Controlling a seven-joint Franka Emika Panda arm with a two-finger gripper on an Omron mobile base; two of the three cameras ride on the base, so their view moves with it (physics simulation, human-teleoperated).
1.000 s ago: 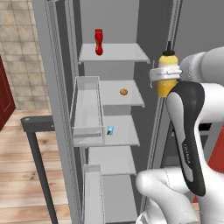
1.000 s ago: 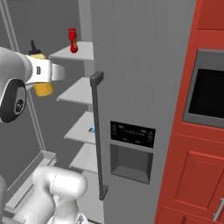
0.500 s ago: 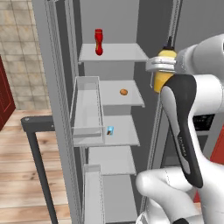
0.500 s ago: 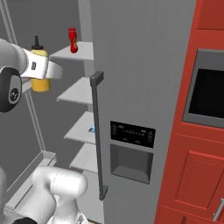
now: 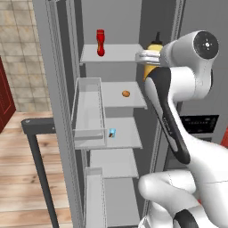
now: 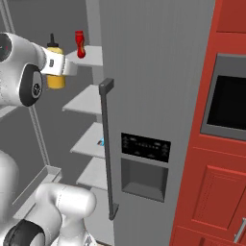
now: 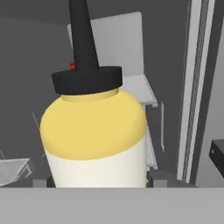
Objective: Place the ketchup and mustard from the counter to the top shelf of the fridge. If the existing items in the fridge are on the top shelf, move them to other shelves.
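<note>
My fingers (image 6: 66,65) were clamped on the mustard (image 6: 55,72), one on each side of its yellow body, and the gripper (image 5: 147,56) held it upright with the dark nozzle pointing up. In the hand view the mustard (image 7: 94,131) sat right up against the camera, black cap and spout on top. I had it in the air at the open front of the fridge (image 5: 116,18), at about the height of the top shelf (image 5: 120,52) and just off that shelf's right front corner, not resting on it. The ketchup (image 5: 100,42) stood upright on the top shelf, toward the front left. One shelf down I saw the small orange-brown lump (image 5: 126,93) on the grey slab, and on the shelf below that the tiny light blue and white thing (image 5: 111,132) near the left edge. From the right base view I saw the fridge's dark bar handle (image 6: 108,144) on the closed grey door beside the red cabinets (image 6: 211,192).
</note>
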